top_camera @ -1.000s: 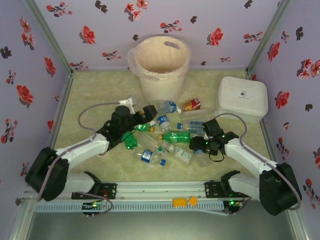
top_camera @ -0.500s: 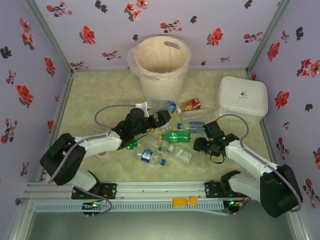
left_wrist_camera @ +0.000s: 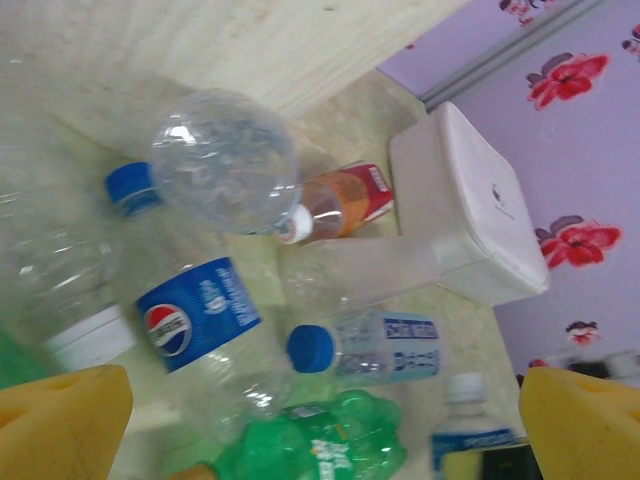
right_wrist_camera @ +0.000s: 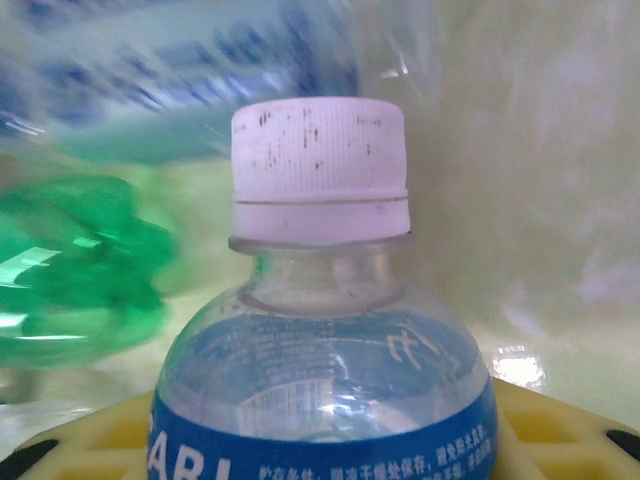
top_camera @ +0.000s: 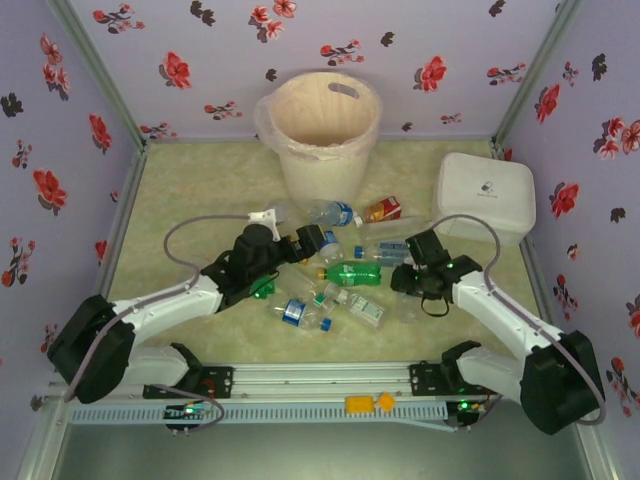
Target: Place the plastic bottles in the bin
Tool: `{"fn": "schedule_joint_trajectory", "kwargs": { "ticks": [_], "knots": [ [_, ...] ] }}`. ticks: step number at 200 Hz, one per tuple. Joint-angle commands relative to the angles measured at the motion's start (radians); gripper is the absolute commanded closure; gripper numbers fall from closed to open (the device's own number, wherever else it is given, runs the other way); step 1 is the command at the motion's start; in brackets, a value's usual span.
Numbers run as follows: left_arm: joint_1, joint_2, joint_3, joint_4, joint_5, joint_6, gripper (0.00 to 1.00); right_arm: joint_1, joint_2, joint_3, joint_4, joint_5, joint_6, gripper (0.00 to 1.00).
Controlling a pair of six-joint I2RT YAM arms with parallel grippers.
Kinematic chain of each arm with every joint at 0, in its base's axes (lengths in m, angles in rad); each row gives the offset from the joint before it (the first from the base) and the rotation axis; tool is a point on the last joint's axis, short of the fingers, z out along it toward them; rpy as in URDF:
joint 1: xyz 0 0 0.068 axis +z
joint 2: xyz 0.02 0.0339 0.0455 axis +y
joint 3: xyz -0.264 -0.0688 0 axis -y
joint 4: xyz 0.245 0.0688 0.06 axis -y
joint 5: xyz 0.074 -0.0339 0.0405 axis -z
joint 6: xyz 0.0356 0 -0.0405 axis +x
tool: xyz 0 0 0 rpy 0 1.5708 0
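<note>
Standing open, the left gripper (left_wrist_camera: 320,425) hangs well above the cluster of plastic bottles (top_camera: 345,275), its yellow fingertips (left_wrist_camera: 60,420) spread wide with nothing clamped between them. Directly under its gap lies a green bottle (left_wrist_camera: 320,450). Just ahead of that is a blue-capped clear bottle (left_wrist_camera: 375,350), and a Pepsi-labelled bottle (left_wrist_camera: 200,315) lies ahead toward the finger on the left of the wrist view. Farther ahead, an orange-red labelled bottle (left_wrist_camera: 345,200) lies near the foot of the bin (top_camera: 320,120), whose cream wall rises beyond the cluster. A white box (left_wrist_camera: 470,210) sits ahead and off to the other finger's side. The right gripper (top_camera: 403,282) is closed on a white-capped bottle (right_wrist_camera: 320,330) with a blue label. The bottle's body rests between the yellow pads and its cap points away from the wrist. Green plastic shows blurred beyond it to one side. This gripper sits low at the near side of the cluster on the table (top_camera: 200,190), well apart from the bin, which stands far ahead of it past the bottles.
</note>
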Motion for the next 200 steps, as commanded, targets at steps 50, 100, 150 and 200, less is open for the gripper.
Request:
{"fn": "schedule_joint_trajectory", "kwargs": {
  "ticks": [50,100,150,200],
  "knots": [
    [0.056,-0.171,-0.070,-0.109,-0.106,0.042,0.00,0.003,0.028,0.399,0.098,-0.010,-0.099,0.51],
    [0.055,-0.294,-0.163,-0.179,-0.137,0.001,0.00,-0.002,0.229,0.762,0.245,-0.090,-0.148,0.53],
    [0.057,-0.426,-0.220,-0.275,-0.207,0.002,0.00,-0.002,0.530,1.133,0.379,-0.151,-0.101,0.53],
    [0.057,-0.476,-0.223,-0.362,-0.220,0.019,0.00,-0.001,0.895,1.530,0.383,-0.259,-0.041,0.53]
  ]
}}
